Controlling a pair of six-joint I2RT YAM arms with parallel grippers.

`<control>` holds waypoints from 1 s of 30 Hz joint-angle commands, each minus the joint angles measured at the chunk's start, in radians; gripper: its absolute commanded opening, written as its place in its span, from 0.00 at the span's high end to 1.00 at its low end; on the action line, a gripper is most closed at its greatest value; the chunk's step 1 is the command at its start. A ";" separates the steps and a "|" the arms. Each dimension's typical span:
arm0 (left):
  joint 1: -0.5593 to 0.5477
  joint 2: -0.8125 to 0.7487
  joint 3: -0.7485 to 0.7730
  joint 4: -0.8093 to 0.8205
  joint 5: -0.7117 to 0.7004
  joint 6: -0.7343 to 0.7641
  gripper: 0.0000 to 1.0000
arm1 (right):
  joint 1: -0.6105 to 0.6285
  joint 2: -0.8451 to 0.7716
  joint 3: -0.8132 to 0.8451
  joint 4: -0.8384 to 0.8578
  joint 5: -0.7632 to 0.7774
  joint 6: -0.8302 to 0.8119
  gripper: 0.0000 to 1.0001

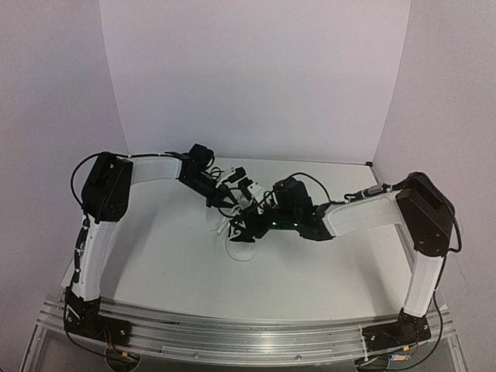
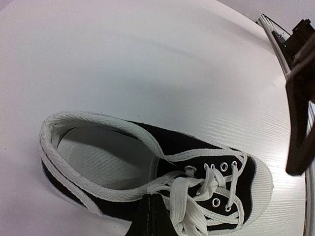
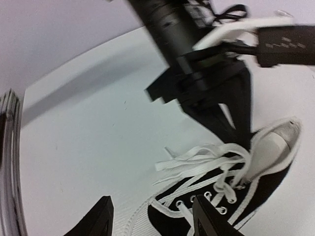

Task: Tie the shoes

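At the middle of the tabletop (image 2: pixel 147 64), black canvas sneaker (image 2: pixel 177 145) set upright, left tool (image 2: pixel 153 216) closed among its white laces (image 2: pixel 197 189), right tool (image 3: pixel 151 201) held open over the toe end.

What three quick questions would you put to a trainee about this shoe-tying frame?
1. True or false: the laces on the shoe are tied in a finished bow.
2. The shoe's toe cap is: A black, B white, C red.
3. Fill in: the right gripper has its fingers ____.
Key: 1 false, the laces lie loose; 2 B; 3 open.
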 commanded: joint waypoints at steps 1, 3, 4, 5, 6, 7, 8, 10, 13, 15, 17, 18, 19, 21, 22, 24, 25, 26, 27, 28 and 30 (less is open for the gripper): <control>-0.004 -0.027 0.031 -0.007 0.015 -0.017 1.00 | 0.078 -0.023 -0.017 -0.010 -0.012 -0.436 0.41; -0.003 -0.027 0.033 -0.007 0.016 -0.019 1.00 | 0.113 0.009 0.037 -0.044 0.002 -0.513 0.39; -0.004 -0.027 0.033 -0.007 0.016 -0.019 1.00 | 0.133 0.039 0.074 -0.086 0.022 -0.555 0.38; -0.004 -0.026 0.032 -0.007 0.016 -0.019 1.00 | 0.149 0.066 0.118 -0.109 0.052 -0.590 0.38; -0.004 -0.026 0.030 -0.005 0.016 -0.021 1.00 | 0.159 0.094 0.142 -0.119 0.093 -0.619 0.37; -0.004 -0.026 0.029 -0.003 0.017 -0.022 1.00 | 0.167 0.123 0.162 -0.124 0.128 -0.646 0.36; -0.004 -0.027 0.029 -0.002 0.019 -0.023 1.00 | 0.170 0.146 0.178 -0.125 0.153 -0.664 0.35; -0.004 -0.027 0.026 -0.002 0.021 -0.024 1.00 | 0.170 0.181 0.217 -0.137 0.177 -0.688 0.34; -0.004 -0.023 0.027 -0.005 0.021 -0.020 1.00 | 0.171 0.235 0.291 -0.200 0.189 -0.733 0.34; -0.004 -0.019 0.033 -0.008 0.021 -0.018 1.00 | 0.170 0.271 0.339 -0.236 0.224 -0.750 0.35; -0.004 -0.015 0.037 -0.010 0.022 -0.018 1.00 | 0.170 0.299 0.370 -0.248 0.260 -0.754 0.36; -0.004 -0.014 0.038 -0.011 0.023 -0.017 1.00 | 0.169 0.312 0.383 -0.252 0.272 -0.755 0.36; -0.004 -0.014 0.037 -0.011 0.024 -0.017 1.00 | 0.169 0.324 0.396 -0.257 0.284 -0.753 0.37; -0.003 -0.012 0.034 -0.014 0.025 -0.017 1.00 | 0.169 0.343 0.423 -0.275 0.306 -0.741 0.38; -0.004 -0.013 0.033 -0.014 0.025 -0.016 1.00 | 0.169 0.352 0.435 -0.287 0.315 -0.736 0.39; -0.004 -0.011 0.031 -0.015 0.025 -0.014 1.00 | 0.169 0.367 0.452 -0.307 0.344 -0.729 0.40; -0.004 -0.011 0.031 -0.016 0.025 -0.014 1.00 | 0.169 0.373 0.458 -0.314 0.356 -0.726 0.41; -0.004 -0.011 0.031 -0.017 0.025 -0.014 1.00 | 0.168 0.378 0.464 -0.320 0.364 -0.725 0.41; -0.004 -0.010 0.030 -0.017 0.025 -0.013 1.00 | 0.169 0.383 0.471 -0.325 0.370 -0.727 0.42; -0.004 -0.009 0.031 -0.017 0.026 -0.013 1.00 | 0.169 0.388 0.477 -0.330 0.377 -0.730 0.43; -0.004 -0.009 0.032 -0.018 0.028 -0.013 1.00 | 0.168 0.396 0.483 -0.334 0.399 -0.733 0.45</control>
